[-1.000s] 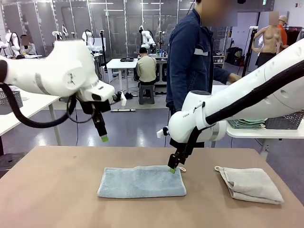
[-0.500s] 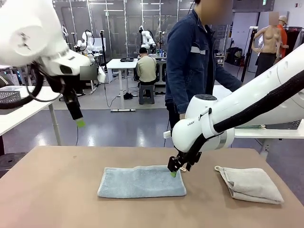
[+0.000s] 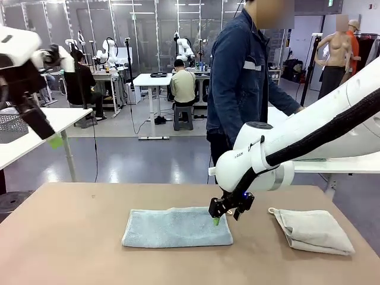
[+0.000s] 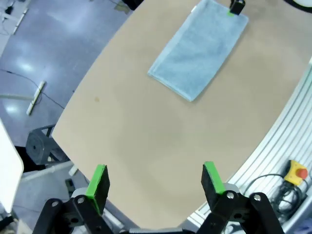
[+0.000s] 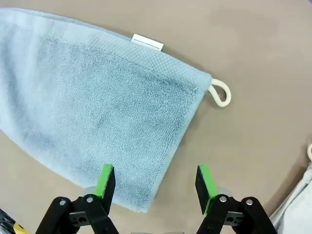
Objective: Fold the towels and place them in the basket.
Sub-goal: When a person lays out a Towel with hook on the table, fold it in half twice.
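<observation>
Just below the spread, empty right tool (image 3: pixel 217 220), pale blue towel (image 3: pixel 177 227) corner, beige towel (image 3: pixel 313 230) well apart

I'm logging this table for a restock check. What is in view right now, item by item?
blue-grey towel: one, pale blue-grey, flat at table middle, white loop at a corner
beige towel: one, beige, folded, right side of table
table: one, brown
person: one, dark blue jacket, far side
right gripper: jaws open, over the blue-grey towel's right edge
left gripper: jaws open, raised at the left
</observation>
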Controlling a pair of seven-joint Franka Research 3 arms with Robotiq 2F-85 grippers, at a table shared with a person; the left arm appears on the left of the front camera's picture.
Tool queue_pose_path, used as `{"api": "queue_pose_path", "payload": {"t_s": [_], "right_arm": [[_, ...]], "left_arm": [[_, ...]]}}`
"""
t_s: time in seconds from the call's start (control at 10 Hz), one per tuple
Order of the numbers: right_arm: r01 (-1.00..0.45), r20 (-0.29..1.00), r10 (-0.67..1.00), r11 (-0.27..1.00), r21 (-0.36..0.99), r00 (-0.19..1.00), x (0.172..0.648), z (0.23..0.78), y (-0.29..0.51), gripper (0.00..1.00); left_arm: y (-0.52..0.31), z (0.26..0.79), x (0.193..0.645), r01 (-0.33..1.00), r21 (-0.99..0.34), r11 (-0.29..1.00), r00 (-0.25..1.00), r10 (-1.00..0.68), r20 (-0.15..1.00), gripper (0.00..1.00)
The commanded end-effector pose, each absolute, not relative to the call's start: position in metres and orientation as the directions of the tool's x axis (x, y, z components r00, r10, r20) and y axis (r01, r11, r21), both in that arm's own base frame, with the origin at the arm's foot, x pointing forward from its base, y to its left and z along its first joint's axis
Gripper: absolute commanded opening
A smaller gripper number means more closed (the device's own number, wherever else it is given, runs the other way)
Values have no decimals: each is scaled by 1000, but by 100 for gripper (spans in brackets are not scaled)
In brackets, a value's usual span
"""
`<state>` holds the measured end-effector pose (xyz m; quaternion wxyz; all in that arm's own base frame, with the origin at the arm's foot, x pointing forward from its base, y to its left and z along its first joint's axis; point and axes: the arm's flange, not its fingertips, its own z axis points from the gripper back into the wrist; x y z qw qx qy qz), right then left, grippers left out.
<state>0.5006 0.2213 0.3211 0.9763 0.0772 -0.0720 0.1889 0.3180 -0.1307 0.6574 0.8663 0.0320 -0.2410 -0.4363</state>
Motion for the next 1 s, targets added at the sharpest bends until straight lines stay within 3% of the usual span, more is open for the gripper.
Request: {"api": "queue_pose_path", "payload": {"t_s": [0.0,0.6,0.9], "right_arm": [[-351,179,323,924,155,929,501,320,220,83],[-361,168,337,922,142,926,501,321,221,83],[-262,81,253,955,140,964,513,313,224,83]], "left_arm": [[-124,651,299,707,294,644,497,-747,442,95],[-121,656,300,736,267,622,494,-763,417,95],[-89,731,265,687,293,665,517,-730,447,95]]}}
